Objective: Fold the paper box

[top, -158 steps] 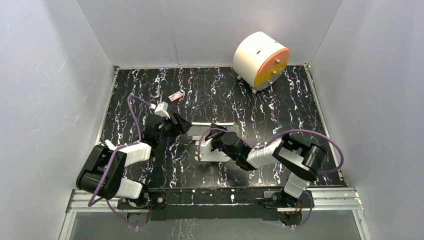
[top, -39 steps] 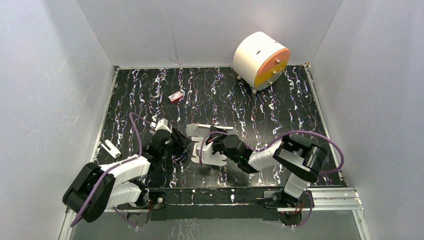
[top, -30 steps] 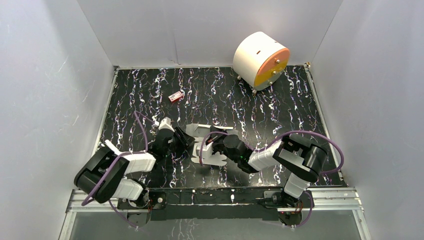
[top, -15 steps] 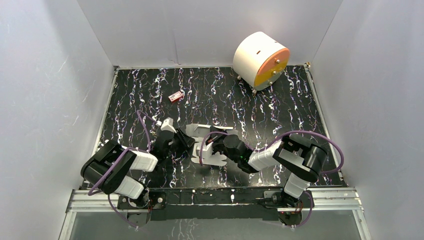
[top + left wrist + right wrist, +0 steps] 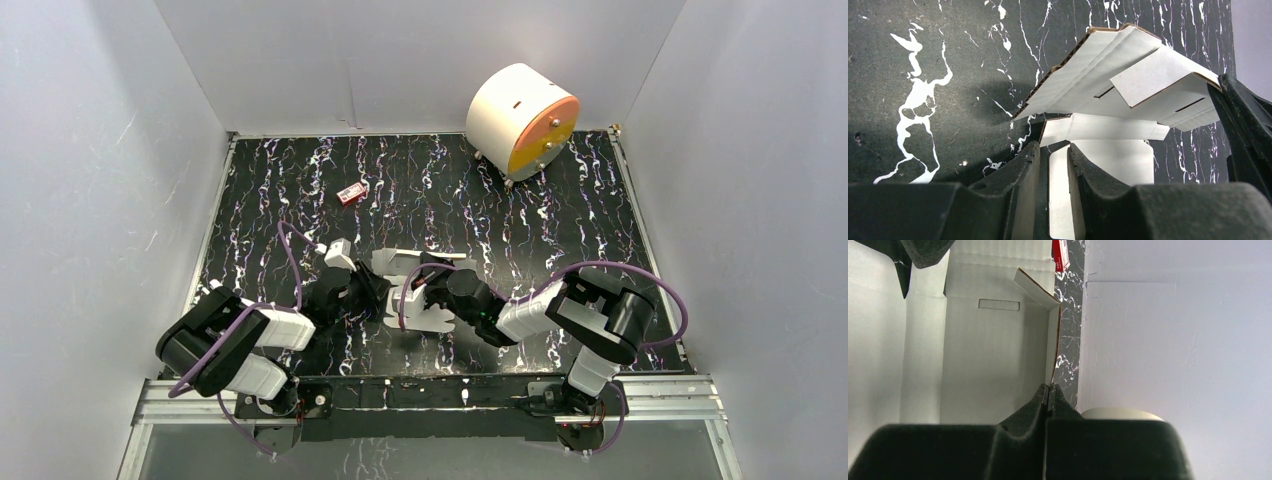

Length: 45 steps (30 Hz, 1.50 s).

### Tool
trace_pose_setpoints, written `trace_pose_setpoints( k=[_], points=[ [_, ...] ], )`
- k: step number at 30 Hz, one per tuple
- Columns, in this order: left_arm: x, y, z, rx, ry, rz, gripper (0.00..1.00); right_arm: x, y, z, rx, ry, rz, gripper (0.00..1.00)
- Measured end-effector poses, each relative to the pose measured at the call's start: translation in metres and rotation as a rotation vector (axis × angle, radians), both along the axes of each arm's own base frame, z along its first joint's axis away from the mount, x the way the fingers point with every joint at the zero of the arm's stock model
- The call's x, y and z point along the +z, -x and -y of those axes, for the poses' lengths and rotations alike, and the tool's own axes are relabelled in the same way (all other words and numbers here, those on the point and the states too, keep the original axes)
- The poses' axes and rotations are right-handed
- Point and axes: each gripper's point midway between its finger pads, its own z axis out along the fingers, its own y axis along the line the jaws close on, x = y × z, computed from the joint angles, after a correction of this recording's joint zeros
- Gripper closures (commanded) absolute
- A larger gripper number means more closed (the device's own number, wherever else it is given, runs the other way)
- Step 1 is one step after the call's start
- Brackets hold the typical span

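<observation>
Mid-fold: box, partly erected, is lying center-front on the table; right gripper is pinching its upright edge, jaws pressed together on the card. Left gripper is hovering low at the box's left side, jaws narrowly apart over a flat flap, not gripping. Next prob. needs that flap caught & tipped up while right is bracing.

**Legible markings: none**

Small red item, on the tabletop: pale print on its face, too small to read from above and cut off at the frame edge in the right wrist view. The paper box: plain white panels. White cylinder with orange face: no lettering legible.
</observation>
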Motion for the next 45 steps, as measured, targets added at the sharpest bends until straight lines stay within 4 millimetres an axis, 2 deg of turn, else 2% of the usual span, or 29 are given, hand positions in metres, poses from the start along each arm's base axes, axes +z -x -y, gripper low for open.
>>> trace_pose_setpoints(
  k=[10,20,26,36,40,45],
  points=[
    [-0.001,0.0,0.006,-0.046,-0.028,0.037,0.78,0.0,0.0,0.0,-0.004,-0.004,-0.003,1.0],
    [0.02,0.002,0.032,-0.145,-0.035,0.144,0.79,0.0,-0.003,0.003,-0.02,-0.003,0.0,1.0],
    [0.019,-0.002,0.041,-0.171,-0.05,0.157,0.79,0.0,-0.003,0.003,-0.02,-0.004,0.0,1.0],
    [0.023,0.001,0.037,-0.171,-0.067,0.187,0.65,0.003,-0.002,0.002,-0.014,-0.015,0.006,1.0],
    [0.037,0.004,0.029,-0.152,-0.057,0.227,0.64,0.001,-0.001,0.004,-0.008,-0.006,0.014,1.0],
    [0.068,0.0,0.021,-0.115,-0.042,0.31,0.64,0.004,0.0,0.004,-0.004,-0.001,0.037,1.0]
  ],
)
